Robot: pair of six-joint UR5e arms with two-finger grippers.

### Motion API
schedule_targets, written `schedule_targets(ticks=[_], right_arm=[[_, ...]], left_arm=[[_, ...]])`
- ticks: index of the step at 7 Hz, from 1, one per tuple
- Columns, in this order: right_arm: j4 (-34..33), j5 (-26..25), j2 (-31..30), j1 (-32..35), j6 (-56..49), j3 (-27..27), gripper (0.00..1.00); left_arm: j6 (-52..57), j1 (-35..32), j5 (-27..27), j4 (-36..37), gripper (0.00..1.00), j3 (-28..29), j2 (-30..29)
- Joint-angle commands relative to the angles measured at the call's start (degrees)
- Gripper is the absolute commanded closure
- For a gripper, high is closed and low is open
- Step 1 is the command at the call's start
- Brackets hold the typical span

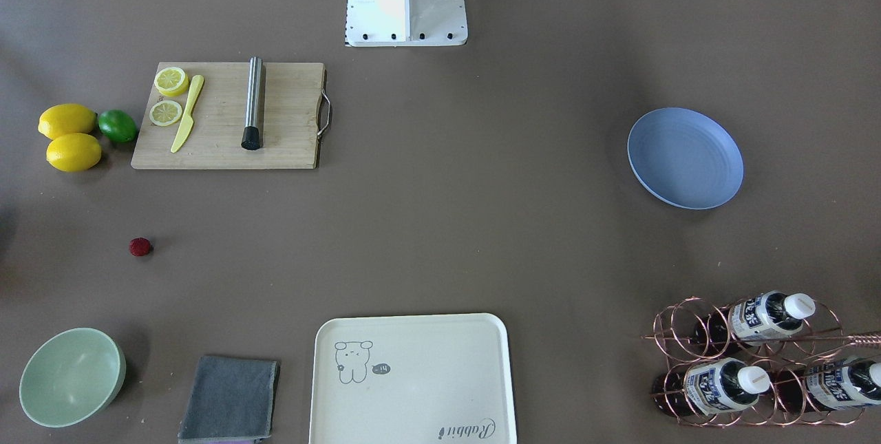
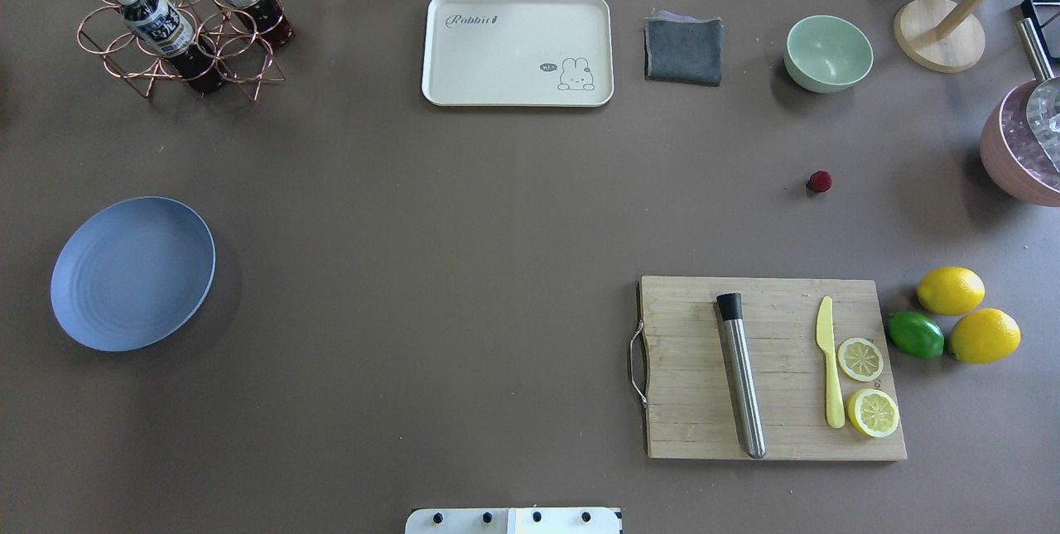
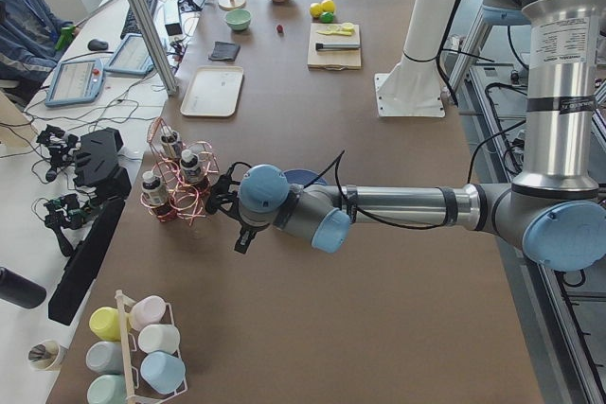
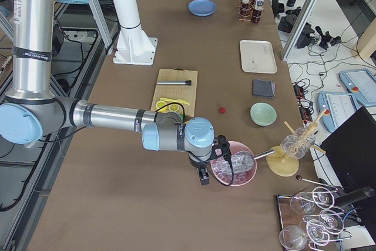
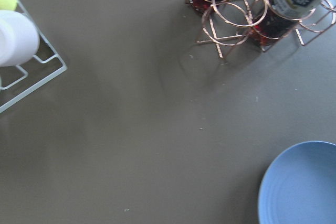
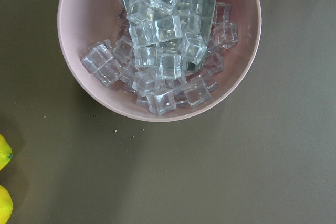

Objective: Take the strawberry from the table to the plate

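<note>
Pick not begun: strawberry (image 1: pixel 140 246) loose on table (image 1: pixel 440 237), arms wide apart, the left one moving.
Front view: strawberry alone between cutting board (image 1: pixel 228 115) and green bowl (image 1: pixel 72 376); plate (image 1: pixel 685 158) well apart, on the opposite side. Overhead: no arm in frame; strawberry on robot's right half, plate on its left. Left side view: left gripper (image 3: pixel 227 203) near bottle rack (image 3: pixel 175 182); open or closed, cannot tell. Right side view: right gripper (image 4: pixel 223 156) above pink ice bowl (image 4: pixel 244 176); jaw state likewise unreadable. Wrist views: no fingers, no strawberry. Judgement: right arm is nearer; descend straight over the strawberry, jaws wide, close softly. It is small and round, likely to roll.
</note>
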Motion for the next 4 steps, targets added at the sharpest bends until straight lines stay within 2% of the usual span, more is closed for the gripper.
schedule_targets(ticks=[1,2,4], right_arm=[[0.0,0.1,0.0,0.0,-0.2,0.0,0.00],[0.0,0.1,0.0,-0.1,-0.2,0.0,0.00],[0.0,0.2,-0.1,-0.1,-0.2,0.0,0.00]], left_arm=[[-7.1,2.6,-4.7,-10.6,0.00,2.5,-2.2],[-12.6,7.0,-4.4,-10.3,0.02,2.8,-3.0],[-20.4,16.4,10.9,-12.7,0.03,3.6,-2.3]])
